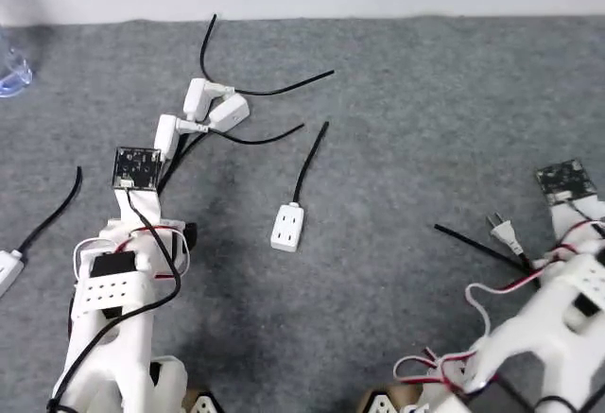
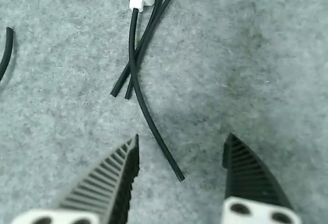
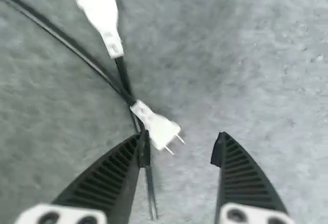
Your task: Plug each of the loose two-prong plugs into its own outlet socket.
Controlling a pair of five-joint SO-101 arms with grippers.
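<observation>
**Two plugs loose, two outlets waiting**

Two loose two-prong plugs lie near the right arm, their black cords crossing. The nearer plug (image 3: 159, 129) sits between the spread fingers of the right gripper (image 3: 182, 136), close against one finger with its prongs toward the other, but it is not clamped. The farther plug (image 3: 102, 11) lies beyond it, prongs pointing away. Neither is in a socket.

Two outlets look unfilled. The middle outlet (image 1: 286, 226) lies alone at mid-table with its cord running away from the arms, and the edge outlet (image 1: 8, 269) sits at the table's left border. Both are well apart from the plugs.

Ahead of the left arm is a white cluster (image 1: 203, 111) of three bodies with several cords. They appear to be joined, so that part is probably done, though I cannot tell exactly how they pair up.

The left gripper (image 2: 183, 142) is spread apart and empty above a bare cord end (image 2: 177, 175) on the grey table (image 1: 425, 129).

By this count, two matings remain.
</observation>
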